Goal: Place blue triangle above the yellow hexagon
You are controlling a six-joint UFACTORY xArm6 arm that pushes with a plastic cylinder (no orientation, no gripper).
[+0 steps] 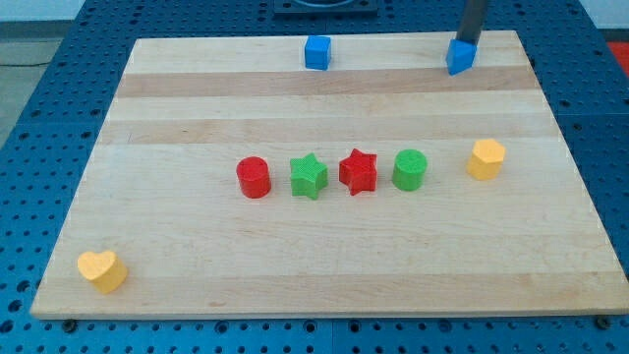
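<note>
In the single camera view you have the table [324, 265] with all the blocks laid out. The blue triangle [459, 57] sits near the view's top edge, right of centre. My tip [466, 41] rests just behind it, on its top side, touching or all but touching. There is no claw on this arm, so no open or closed state applies; the rod holds nothing.

The yellow hexagon [486, 159] lies lower down, slightly to the view's right of the triangle, and well apart from it. A row of four blocks runs to its left: green cylinder [410, 169], red star [358, 171], green star [309, 176], red cylinder [254, 177]. A blue cube [316, 52] sits at the top centre and a yellow heart [102, 270] at the bottom left.

Judgement: the push is in hand, with the triangle already above the hexagon but distant. The next move calls for a push down the view with a slight drift right, stopping short of the hexagon.

The triangle looks small, solid blue, upright and undisturbed.
</note>
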